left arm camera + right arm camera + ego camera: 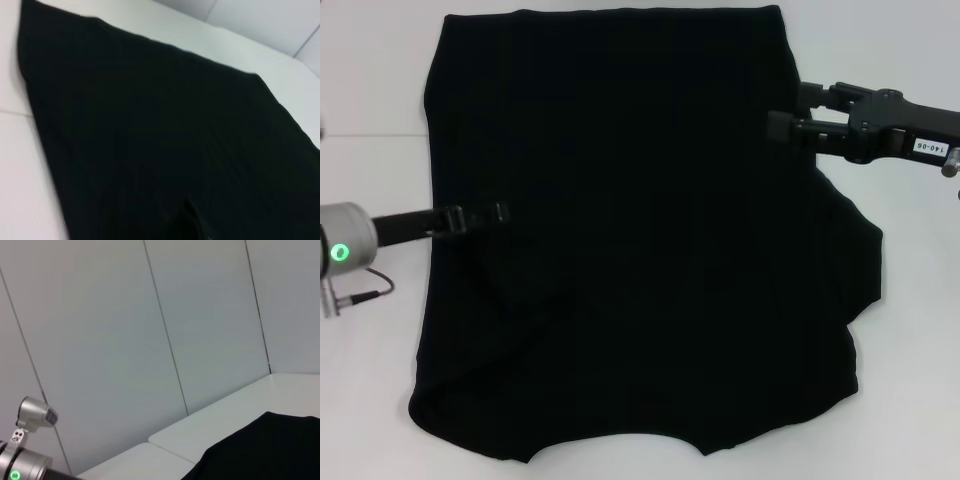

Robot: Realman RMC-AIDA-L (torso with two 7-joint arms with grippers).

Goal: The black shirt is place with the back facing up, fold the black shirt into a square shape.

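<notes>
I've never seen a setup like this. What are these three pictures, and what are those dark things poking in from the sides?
It is a two-armed robot folding laundry. The big picture is from a camera on its head, looking down at a white table with a black shirt spread flat. The left gripper reaches over the shirt's left edge; the right gripper is at its upper right edge. Whether either grips cloth is unclear. The other two pictures come from wrist cameras: the left shows the shirt up close, the right mostly the wall and a shirt corner.
</notes>
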